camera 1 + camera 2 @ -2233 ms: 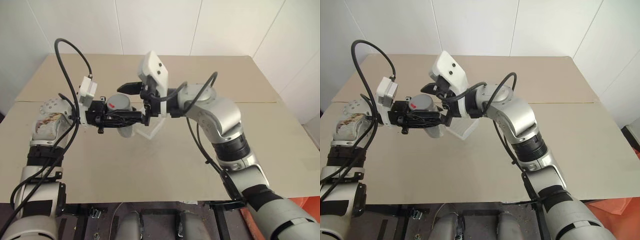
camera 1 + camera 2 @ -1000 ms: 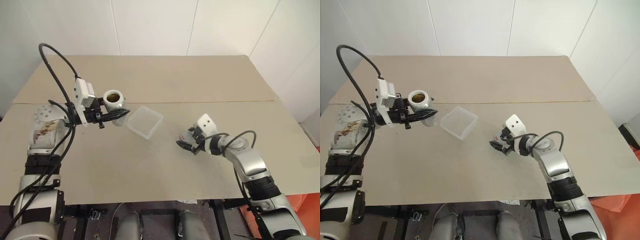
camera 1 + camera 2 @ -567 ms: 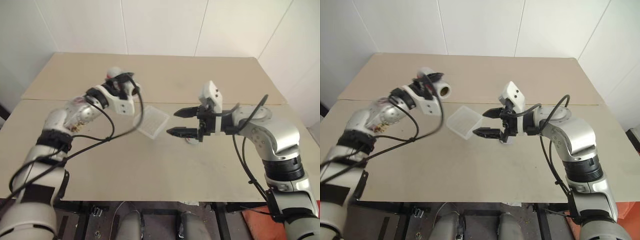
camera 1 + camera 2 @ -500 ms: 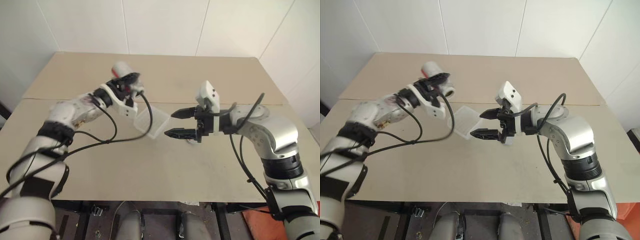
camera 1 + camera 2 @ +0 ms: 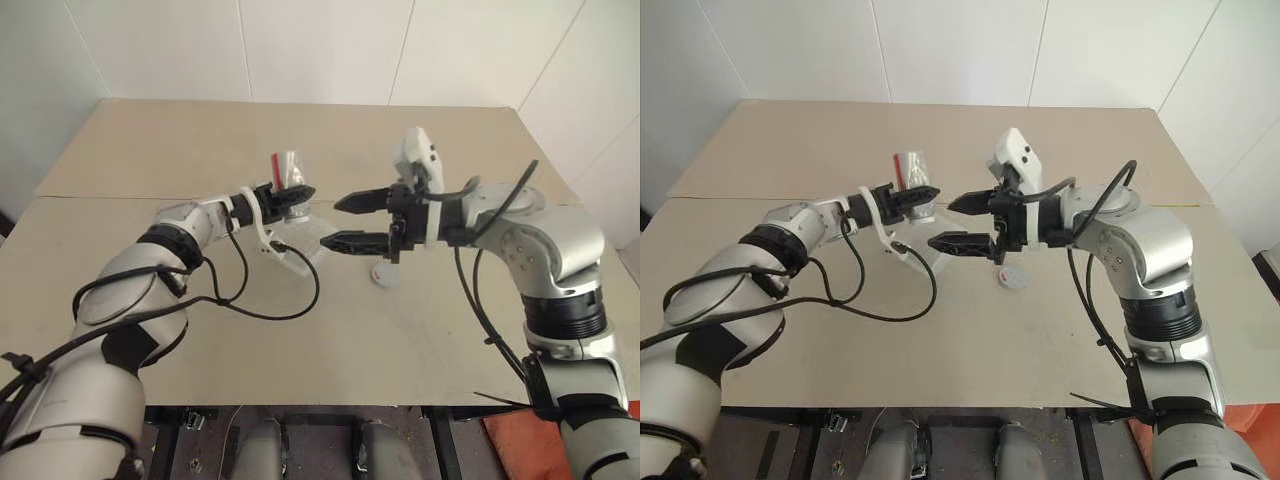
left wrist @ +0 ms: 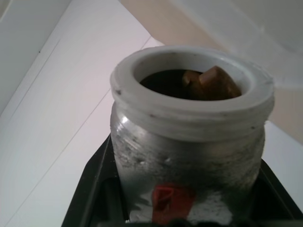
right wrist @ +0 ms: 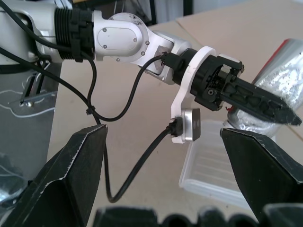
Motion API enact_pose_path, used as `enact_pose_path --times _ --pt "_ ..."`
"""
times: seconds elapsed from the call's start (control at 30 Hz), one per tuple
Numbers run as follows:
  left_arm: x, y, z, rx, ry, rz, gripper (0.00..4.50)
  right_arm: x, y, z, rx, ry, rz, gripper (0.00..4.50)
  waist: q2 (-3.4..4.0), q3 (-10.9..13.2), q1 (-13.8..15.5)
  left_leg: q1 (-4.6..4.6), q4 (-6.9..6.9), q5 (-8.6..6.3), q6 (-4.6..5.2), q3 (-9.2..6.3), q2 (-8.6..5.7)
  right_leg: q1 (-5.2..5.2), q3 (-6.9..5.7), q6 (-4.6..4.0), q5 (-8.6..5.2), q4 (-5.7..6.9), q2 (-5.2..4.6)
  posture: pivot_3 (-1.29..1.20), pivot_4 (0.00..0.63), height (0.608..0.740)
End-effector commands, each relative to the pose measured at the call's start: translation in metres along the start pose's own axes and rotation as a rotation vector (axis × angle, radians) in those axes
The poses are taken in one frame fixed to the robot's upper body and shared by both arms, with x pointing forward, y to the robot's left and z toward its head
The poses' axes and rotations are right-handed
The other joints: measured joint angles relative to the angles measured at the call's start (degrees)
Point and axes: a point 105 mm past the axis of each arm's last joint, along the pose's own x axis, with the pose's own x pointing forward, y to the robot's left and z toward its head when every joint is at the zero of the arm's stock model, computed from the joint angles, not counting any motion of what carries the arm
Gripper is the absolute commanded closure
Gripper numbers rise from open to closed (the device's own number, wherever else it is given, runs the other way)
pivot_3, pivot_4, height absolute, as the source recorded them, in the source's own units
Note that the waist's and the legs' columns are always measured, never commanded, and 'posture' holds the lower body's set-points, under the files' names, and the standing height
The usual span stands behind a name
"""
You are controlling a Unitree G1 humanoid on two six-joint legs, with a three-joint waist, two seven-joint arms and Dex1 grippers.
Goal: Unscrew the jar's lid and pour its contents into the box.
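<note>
Open jar held over the box, lid parked on the table

The lid (image 5: 383, 275) lies on the tan table (image 5: 330, 345) under the right gripper (image 5: 343, 222), its 2 fingers spread, empty. The left gripper (image 5: 296, 196) pinches the tilted jar (image 5: 288, 167) above the box (image 5: 923, 262); its brown contents (image 6: 211, 83) sit at the mouth and could spill past the box. White walls behind.

My black left gripper (image 5: 290, 196) grips a clear-grey jar (image 6: 189, 156) with a red mark and white rim; brown-orange contents (image 6: 210, 82) show inside. Translucent white ribbed box (image 7: 222, 165), grey lid (image 5: 384, 275), tan table (image 5: 300, 330).
</note>
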Motion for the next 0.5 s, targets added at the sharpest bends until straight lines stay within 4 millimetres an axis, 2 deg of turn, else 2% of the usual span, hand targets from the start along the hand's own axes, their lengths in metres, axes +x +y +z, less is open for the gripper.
enact_pose_path --times 0.03,0.13,0.2,0.27,0.4,0.5 --pt "0.002 0.01 -0.015 0.046 0.037 0.041 2.56 -0.006 0.006 0.012 -0.038 -0.041 0.004 0.07 0.0 0.0 0.0 0.0 0.01 -0.03 0.05 0.01 -0.01 0.0 0.0 0.0 0.0 0.0 -0.02 0.0 0.15 0.74" --pt "0.003 0.013 -0.013 0.023 0.041 0.068 2.56 -0.006 0.007 0.011 -0.042 -0.042 0.002 0.07 0.0 0.0 0.0 0.0 0.04 -0.07 0.12 0.0 -0.01 0.01 0.0 0.0 0.0 0.03 -0.02 0.0 0.15 0.74" --pt "0.002 0.016 -0.018 -0.147 0.115 0.101 2.56 -0.006 0.007 0.01 -0.046 -0.047 0.004 0.07 0.0 0.0 0.0 0.0 0.05 -0.08 0.13 0.0 -0.01 0.01 0.01 0.0 0.0 0.06 -0.02 0.0 0.15 0.74" --pt "-0.001 0.012 -0.024 -0.403 0.219 0.096 2.56 -0.006 0.007 0.009 -0.049 -0.049 0.003 0.07 0.0 0.0 0.0 0.0 0.07 -0.08 0.13 0.0 -0.01 0.01 0.01 0.01 0.0 0.06 -0.04 0.0 0.15 0.74" --pt "-0.012 -0.005 -0.036 -1.097 0.426 0.091 2.56 -0.006 0.007 0.006 -0.052 -0.052 -0.007 0.07 0.0 0.0 -0.1 0.01 0.15 0.03 -0.04 0.04 0.01 0.0 0.01 0.0 0.01 0.13 -0.06 0.0 0.15 0.74" --pt "-0.028 -0.019 -0.06 -1.728 0.611 0.199 2.56 -0.008 0.006 0.006 -0.052 -0.063 -0.015 0.07 0.0 0.0 -0.3 0.01 0.3 0.14 -0.22 0.06 0.04 -0.01 0.03 0.0 0.0 0.3 -0.06 0.0 0.15 0.74"
